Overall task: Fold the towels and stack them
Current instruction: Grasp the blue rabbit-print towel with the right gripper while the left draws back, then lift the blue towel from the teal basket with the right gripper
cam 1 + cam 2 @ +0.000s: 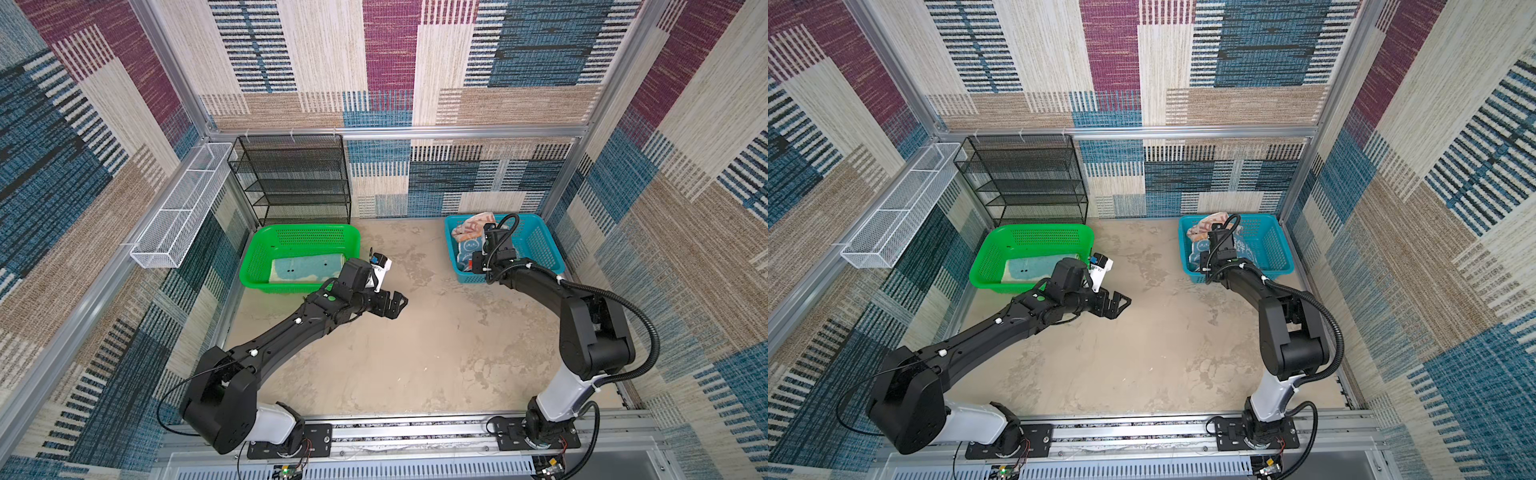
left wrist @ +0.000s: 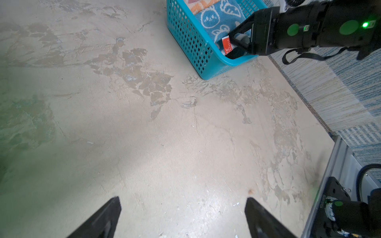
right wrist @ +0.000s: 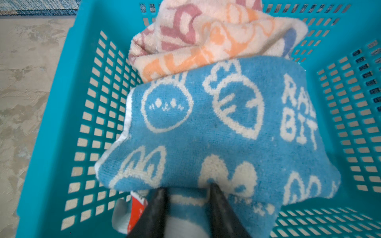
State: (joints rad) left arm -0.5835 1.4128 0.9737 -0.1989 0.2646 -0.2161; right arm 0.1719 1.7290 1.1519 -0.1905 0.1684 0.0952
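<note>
- Pinching a fold at the edge of the blue rabbit towel (image 3: 206, 123), the right gripper (image 3: 186, 186) has its fingers set close on the cloth inside the blue basket (image 3: 51, 123), likely to lift it out for folding.
- Left gripper (image 2: 182, 198): fingers spread wide and empty over the bare bench (image 1: 415, 353), probably waiting to help.
- Aqua-and-cream towel (image 1: 307, 268): lies flat in the green basket (image 1: 305, 227), seemingly the stack's base.
- Lettered towel (image 3: 206, 37): crumpled beside the blue one. Anything beneath is hidden, and how firm the grip is remains unclear.
</note>
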